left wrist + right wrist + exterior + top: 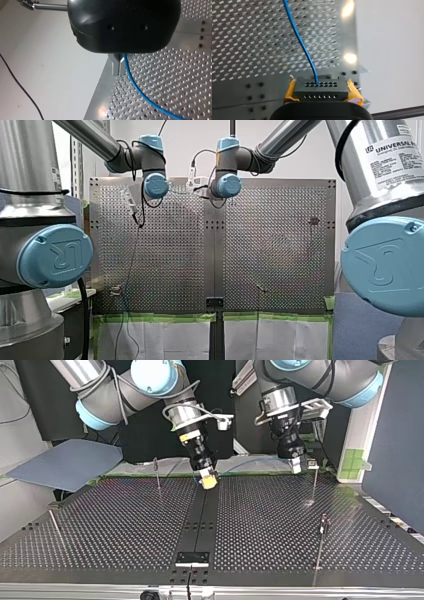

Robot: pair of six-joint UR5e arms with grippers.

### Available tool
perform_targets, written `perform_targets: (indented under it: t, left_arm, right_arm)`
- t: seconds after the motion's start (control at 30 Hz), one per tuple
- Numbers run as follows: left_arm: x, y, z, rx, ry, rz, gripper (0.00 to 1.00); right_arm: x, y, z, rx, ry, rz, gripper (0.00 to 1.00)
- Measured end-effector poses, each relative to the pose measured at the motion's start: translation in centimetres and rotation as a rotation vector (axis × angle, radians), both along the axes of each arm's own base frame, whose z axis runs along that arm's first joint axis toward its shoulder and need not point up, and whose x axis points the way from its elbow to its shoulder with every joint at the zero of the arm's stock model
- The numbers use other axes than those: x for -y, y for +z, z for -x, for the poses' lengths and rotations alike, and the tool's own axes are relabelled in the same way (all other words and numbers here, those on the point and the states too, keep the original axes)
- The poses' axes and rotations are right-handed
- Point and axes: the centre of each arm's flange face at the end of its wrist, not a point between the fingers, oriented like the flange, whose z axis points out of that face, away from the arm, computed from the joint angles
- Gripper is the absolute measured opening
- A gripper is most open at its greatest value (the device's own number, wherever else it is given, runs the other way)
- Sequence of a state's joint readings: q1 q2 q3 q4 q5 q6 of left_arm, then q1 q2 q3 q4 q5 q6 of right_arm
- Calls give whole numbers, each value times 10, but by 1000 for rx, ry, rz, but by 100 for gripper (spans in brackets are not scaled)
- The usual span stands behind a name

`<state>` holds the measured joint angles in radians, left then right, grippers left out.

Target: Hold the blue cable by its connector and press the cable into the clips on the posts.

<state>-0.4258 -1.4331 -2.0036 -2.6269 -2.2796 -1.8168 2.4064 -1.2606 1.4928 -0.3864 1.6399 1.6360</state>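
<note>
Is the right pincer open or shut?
Shut: yellow pads of the right pincer clamp the grey connector on both sides; blue cable exits it.

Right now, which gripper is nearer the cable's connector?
Right. My right gripper clamps the connector between its yellow pads; my left gripper pinches the blue cable farther along.

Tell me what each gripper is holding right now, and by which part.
My right gripper clamps the connector by its two ends; my left gripper pinches the blue cable itself, partway along.
</note>
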Motion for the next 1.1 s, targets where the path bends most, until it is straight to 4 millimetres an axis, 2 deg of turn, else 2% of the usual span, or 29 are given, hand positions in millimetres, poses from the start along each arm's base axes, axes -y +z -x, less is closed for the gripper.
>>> perform_targets:
  t: [0.27,0.43,0.7,0.9,1.1]
  left_arm:
    - [-21,13,-6,-24,30,-38,0]
    - [-35,13,-13,-57,31,-60,0]
    - [-53,18,-40,-63,31,-64,0]
    - [-68,39,-58,-23,38,-44,0]
    - [-86,59,-70,-4,74,-39,0]
  right_arm:
    - [2,32,-12,69,31,21,1]
    - [6,45,-20,103,40,29,1]
    - [13,41,-43,104,62,27,1]
    - [18,34,-60,92,75,17,1]
    - [22,45,-67,108,79,30,1]
